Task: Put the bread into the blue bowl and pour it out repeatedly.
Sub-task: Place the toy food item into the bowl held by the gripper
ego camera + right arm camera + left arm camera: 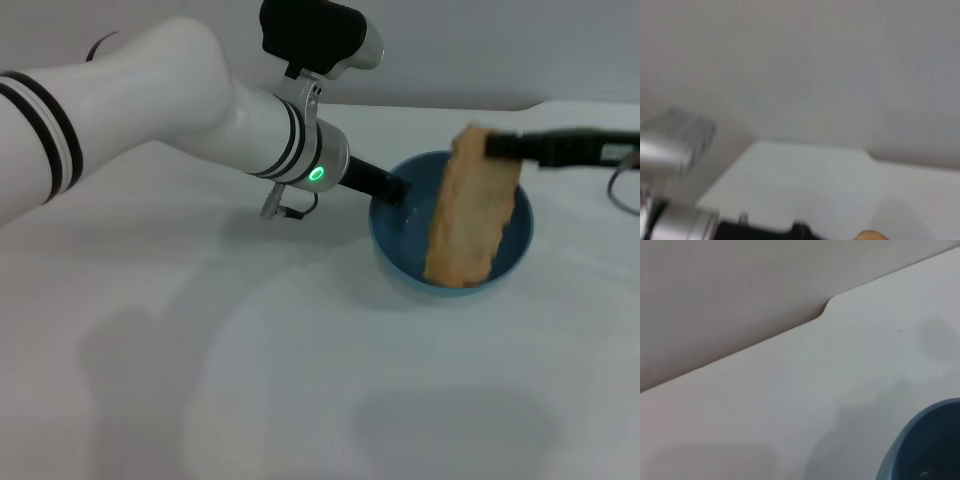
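The blue bowl stands on the white table right of centre; part of its rim shows in the left wrist view. My left gripper reaches in from the left and is shut on the bowl's left rim. My right gripper comes in from the right, above the bowl, and is shut on the top end of the bread. The bread hangs nearly upright, its flat tan underside facing me and its lower end down inside the bowl. A sliver of the bread shows in the right wrist view.
The white table stretches in front of and to the left of the bowl. Its far edge, with a notch, runs behind the bowl against a grey wall. A thin cable hangs by the right arm.
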Robot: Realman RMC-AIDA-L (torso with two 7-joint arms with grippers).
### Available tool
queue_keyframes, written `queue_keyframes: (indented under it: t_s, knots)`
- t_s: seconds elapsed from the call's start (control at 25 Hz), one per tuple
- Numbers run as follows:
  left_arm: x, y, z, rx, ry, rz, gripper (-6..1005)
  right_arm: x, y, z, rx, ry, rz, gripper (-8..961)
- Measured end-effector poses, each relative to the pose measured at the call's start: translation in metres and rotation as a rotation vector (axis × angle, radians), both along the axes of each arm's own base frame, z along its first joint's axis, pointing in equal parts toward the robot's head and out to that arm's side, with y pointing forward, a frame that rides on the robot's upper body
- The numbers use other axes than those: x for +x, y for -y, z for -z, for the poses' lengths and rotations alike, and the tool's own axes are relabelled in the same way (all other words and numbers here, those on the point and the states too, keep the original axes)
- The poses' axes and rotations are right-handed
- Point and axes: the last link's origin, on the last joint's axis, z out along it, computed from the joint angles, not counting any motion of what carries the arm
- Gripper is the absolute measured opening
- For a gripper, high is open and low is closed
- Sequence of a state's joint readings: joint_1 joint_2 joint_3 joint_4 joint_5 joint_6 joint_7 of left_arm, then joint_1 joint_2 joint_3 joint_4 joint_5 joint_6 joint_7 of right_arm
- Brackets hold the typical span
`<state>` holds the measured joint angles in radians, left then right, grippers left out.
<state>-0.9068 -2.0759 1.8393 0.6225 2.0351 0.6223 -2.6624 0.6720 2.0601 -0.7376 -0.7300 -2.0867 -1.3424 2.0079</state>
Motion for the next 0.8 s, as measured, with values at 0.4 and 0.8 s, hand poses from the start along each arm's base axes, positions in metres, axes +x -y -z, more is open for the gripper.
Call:
queue_keyframes:
  t_s: [0.4,0.8]
  knots:
    - [-0.006,0.002,0.000,0.004,0.020,-0.030,-1,0.010,0.006,0.009,-0.024,0.049,0.018,123]
    - [-0.013,0.002,-0.001,0.029,0.017,-0.036,-2,0.015,0.013,-0.016,0.064,-0.017,0.019,502]
